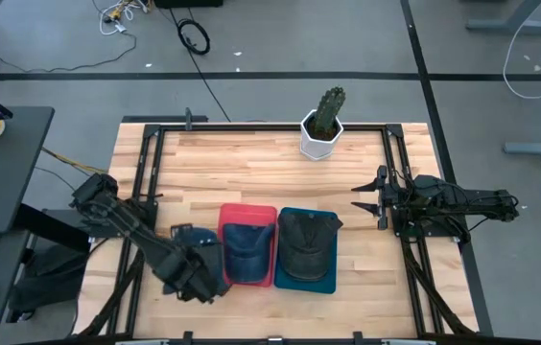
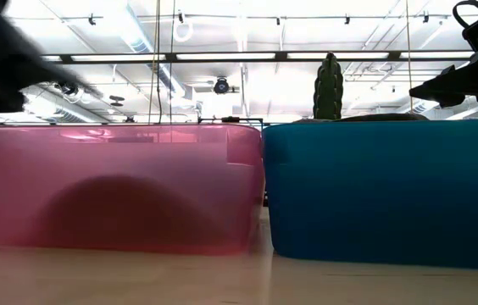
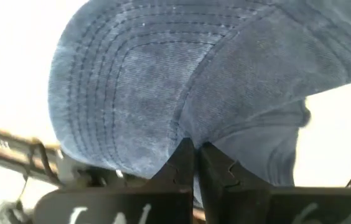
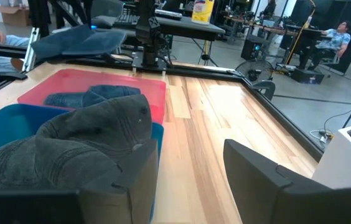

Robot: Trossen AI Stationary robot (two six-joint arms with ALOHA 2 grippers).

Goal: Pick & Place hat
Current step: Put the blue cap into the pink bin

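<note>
Denim hat (image 3: 182, 81): soft, light, floppy; pinched at brim seam by left gripper (image 3: 192, 163), fingers closed on cloth, held beside red bin (image 1: 247, 213) near desk's front edge. Right gripper (image 1: 366, 198): parted, idle, right edge.

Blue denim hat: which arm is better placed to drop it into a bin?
Left, probably. Its end effector is shut on the blue denim hat, beside the red bin. The right end effector waits open, empty, near the table's right edge.
</note>
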